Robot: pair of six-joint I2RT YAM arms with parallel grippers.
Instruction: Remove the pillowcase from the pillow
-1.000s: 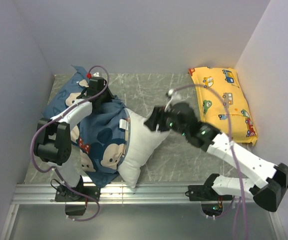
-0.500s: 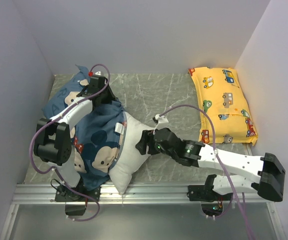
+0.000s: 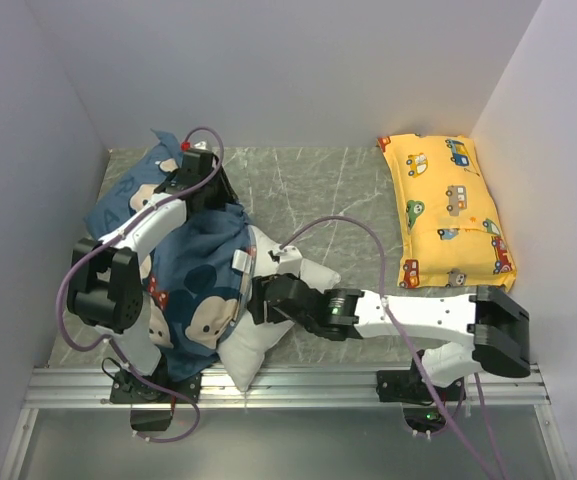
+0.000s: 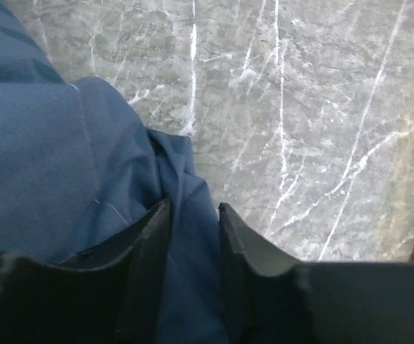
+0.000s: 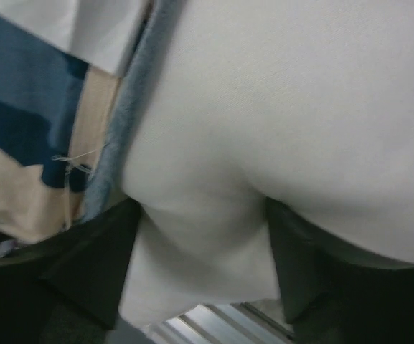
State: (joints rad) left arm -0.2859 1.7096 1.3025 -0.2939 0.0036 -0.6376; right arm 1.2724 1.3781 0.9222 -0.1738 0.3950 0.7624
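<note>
Right jaws swung down to the near end of the pillow [image 3: 303, 272], now apart astride it. Left jaws straddle a pillowcase [image 3: 213, 245] fold beyond the pillow; we can't tell if clamped. Pillow half out.

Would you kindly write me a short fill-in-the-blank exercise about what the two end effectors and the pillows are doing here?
The left end effector straddles a fold of the ____ pillowcase.
The right end effector straddles a fold of the ____ pillow.
The car-print cushion by the right wall is ____.
Missing words: blue; white; yellow.
</note>
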